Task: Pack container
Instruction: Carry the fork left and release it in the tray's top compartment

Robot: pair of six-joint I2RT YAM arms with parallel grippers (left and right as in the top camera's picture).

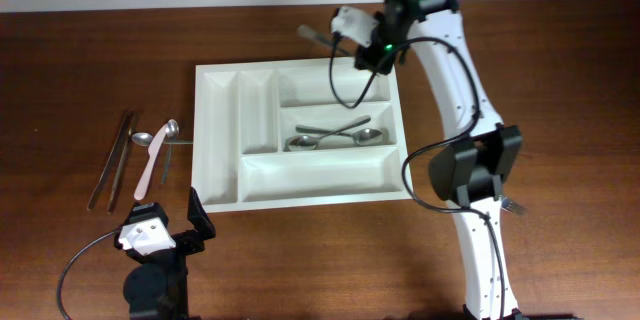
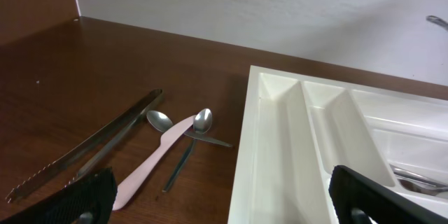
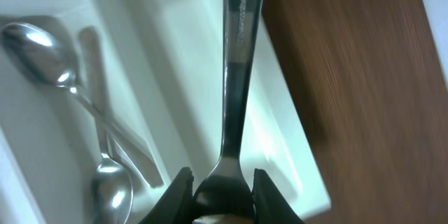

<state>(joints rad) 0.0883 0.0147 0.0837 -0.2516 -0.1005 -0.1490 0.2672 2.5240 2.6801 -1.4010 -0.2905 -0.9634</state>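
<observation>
The container [image 1: 222,150], a large white compartment tray, lies mid-table and shows in the left wrist view [image 2: 280,147] and below the right wrist [image 3: 287,147]. Two metal spoons [image 1: 335,137] lie crossed in its middle wide compartment [image 3: 42,49]. My right gripper [image 1: 347,32] hangs over the tray's far edge, shut on the rounded end of a metal spoon [image 3: 236,77] between its fingertips [image 3: 222,185]. That spoon's handle [image 1: 312,33] sticks out to the far left. My left gripper [image 1: 165,230] sits near the front edge, left of the tray's near corner, open and holding nothing [image 2: 224,206].
Left of the tray lie long metal tongs [image 1: 112,160] [image 2: 91,143], a pink knife [image 1: 150,165] [image 2: 157,157] and two small spoons [image 1: 145,138] [image 1: 172,128]. A fork tip [image 1: 515,203] pokes out from behind the right arm. A wall runs along the far side.
</observation>
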